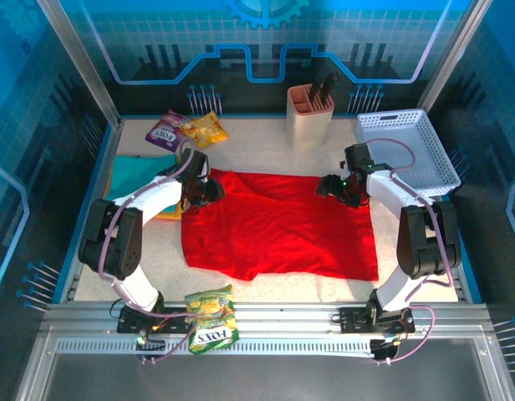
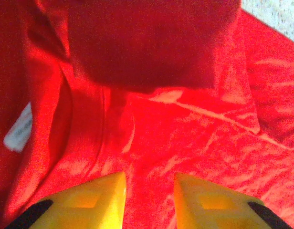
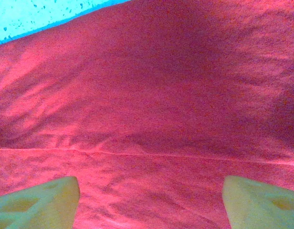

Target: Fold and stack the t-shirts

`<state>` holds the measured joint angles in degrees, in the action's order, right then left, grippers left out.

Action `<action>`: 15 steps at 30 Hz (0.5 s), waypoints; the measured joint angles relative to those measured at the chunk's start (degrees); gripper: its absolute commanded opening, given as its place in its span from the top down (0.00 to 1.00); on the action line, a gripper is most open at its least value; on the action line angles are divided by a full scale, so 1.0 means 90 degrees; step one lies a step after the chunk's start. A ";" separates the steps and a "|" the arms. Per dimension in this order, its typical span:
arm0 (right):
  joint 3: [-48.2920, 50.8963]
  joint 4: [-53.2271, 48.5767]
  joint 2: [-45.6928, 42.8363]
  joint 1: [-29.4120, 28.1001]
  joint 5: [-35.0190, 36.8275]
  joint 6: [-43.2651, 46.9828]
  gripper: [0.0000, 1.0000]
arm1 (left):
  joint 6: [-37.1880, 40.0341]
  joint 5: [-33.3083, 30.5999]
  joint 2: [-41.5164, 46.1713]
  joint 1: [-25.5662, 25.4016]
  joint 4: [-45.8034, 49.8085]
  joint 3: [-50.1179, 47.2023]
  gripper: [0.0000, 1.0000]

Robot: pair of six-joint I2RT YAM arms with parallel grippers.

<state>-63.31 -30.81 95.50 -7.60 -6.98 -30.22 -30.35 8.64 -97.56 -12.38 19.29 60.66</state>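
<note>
Bare table (image 1: 324, 288) is lying open before the red shirt (image 1: 282, 225); knife block (image 1: 309, 113) and basket (image 1: 408, 146) are blocking the back.

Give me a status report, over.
Left fingers slightly apart, right fingers wide, both over red shirt. Shirt mostly spread. Snack packet nearby, off it.

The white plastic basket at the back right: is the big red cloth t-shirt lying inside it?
No, the large bright red cloth t-shirt lies spread out on the speckled tabletop, outside the white slatted plastic basket.
</note>
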 measured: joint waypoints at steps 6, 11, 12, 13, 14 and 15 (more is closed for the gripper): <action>0.0000 0.0000 0.0017 -0.0044 -0.0022 -0.0024 0.22 | -0.0143 0.0022 -0.0486 0.0117 -0.0653 0.0007 0.70; 0.0000 0.0002 0.0044 -0.0044 -0.0046 -0.0024 0.22 | -0.0172 0.0019 -0.0714 0.0121 -0.0869 0.0100 0.69; 0.0000 0.0002 0.0049 -0.0044 -0.0061 -0.0024 0.22 | -0.0194 0.0017 -0.0748 0.0121 -0.0913 0.0104 0.69; 0.0000 0.0002 0.0053 -0.0044 -0.0068 -0.0024 0.22 | -0.0216 0.0017 -0.0775 0.0124 -0.0930 0.0112 0.69; 0.0000 0.0002 0.0058 -0.0044 -0.0070 -0.0024 0.22 | -0.0248 0.0019 -0.0804 0.0126 -0.0945 0.0129 0.69; 0.0000 0.0002 0.0058 -0.0044 -0.0070 -0.0027 0.22 | -0.0267 0.0019 -0.0840 0.0126 -0.0945 0.0168 0.69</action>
<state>-63.31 -30.79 96.03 -7.99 -7.62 -30.46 -32.75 8.82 -105.12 -11.25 10.79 62.17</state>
